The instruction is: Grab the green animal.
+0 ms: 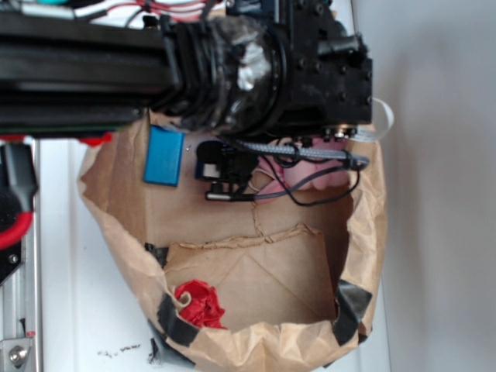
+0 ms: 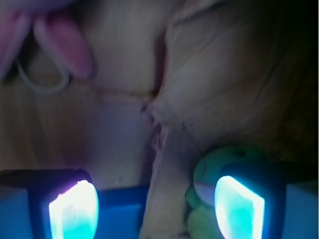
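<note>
In the wrist view the green animal point(image 2: 208, 167) lies low on the right, a fuzzy green plush with a pale patch. It sits just inside my right fingertip point(image 2: 238, 206), which covers part of it. My gripper point(image 2: 156, 206) is open, with a ridge of brown paper point(image 2: 164, 199) and a blue object point(image 2: 119, 211) between the fingers. The exterior view shows the gripper point(image 1: 225, 182) down inside the paper bag point(image 1: 364, 232); the green animal is hidden there.
A pink plush bunny point(image 2: 65, 47) lies ahead to the left, also seen under the cables point(image 1: 314, 177). The blue block point(image 1: 163, 155) rests on the bag's floor. A red crumpled item point(image 1: 200, 302) lies near the bag's mouth. Bag walls surround the gripper.
</note>
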Action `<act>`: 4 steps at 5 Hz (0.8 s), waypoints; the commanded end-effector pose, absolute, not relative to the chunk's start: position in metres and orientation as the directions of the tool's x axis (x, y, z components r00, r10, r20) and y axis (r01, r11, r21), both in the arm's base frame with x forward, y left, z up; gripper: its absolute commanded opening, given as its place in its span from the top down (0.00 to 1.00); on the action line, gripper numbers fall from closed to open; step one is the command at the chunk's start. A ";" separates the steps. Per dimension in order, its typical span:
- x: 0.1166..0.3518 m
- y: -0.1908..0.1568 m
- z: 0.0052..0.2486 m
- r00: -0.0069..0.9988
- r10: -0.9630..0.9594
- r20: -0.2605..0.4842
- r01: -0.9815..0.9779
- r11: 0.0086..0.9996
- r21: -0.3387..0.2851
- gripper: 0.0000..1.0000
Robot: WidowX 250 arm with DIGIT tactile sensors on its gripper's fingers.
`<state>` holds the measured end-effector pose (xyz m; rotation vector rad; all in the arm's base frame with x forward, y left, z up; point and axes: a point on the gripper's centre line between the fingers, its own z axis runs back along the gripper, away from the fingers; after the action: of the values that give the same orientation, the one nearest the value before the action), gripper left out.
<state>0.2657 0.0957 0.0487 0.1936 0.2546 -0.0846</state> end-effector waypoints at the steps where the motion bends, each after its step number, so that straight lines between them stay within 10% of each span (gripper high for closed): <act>1: 0.253 0.120 0.100 0.967 -0.078 -0.244 0.117 0.982 0.148 0.00; 4: 0.252 0.139 0.063 0.960 -0.004 -0.280 0.090 0.951 0.295 0.00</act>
<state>0.2493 0.1342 0.0513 0.2916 0.3123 -0.0659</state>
